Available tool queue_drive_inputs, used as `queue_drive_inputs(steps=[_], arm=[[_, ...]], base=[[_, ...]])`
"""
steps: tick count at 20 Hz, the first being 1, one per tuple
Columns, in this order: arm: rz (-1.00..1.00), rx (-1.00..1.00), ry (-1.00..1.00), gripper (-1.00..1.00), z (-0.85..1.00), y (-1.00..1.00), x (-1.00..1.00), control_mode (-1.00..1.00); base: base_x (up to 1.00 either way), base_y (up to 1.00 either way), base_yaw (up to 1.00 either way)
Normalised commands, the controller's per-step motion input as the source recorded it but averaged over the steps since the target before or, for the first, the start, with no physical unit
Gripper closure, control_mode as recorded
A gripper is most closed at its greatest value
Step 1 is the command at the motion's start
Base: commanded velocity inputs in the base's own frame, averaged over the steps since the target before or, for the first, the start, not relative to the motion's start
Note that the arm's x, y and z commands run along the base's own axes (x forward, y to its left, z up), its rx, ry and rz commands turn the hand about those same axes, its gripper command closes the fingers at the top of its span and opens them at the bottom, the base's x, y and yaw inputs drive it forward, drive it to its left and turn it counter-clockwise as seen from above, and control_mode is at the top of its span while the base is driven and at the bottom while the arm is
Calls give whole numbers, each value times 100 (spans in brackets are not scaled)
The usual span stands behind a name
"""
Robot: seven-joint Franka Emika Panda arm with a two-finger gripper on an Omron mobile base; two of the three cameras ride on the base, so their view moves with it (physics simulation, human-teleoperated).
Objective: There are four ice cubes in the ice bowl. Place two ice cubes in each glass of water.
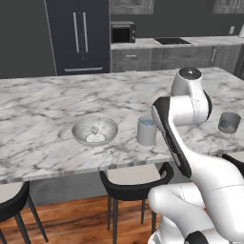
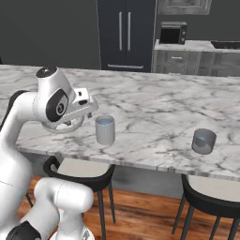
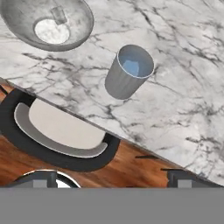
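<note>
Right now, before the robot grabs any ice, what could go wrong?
The ice cubes are small and probably slippery, so the open gripper might pinch one loose and drop it. The near glass stands close beside the ice bowl, so the arm could bump it and spill water.

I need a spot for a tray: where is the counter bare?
Bare marble lies between the near glass and the far glass, and across the whole back half of the counter. The tightest stretch is between the ice bowl and the near glass, by the front edge.
</note>
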Motion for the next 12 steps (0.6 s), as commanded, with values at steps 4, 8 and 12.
queue_drive_inputs(steps=[4,8,12], arm=[[25,-20,11,-100,0,99,30,-100],[23,-7,0,-100,-18,95,44,-100],[25,-1,0,-100,-26,92,59,-100]], base=[[0,0,0],[0,0,0],[0,0,0]])
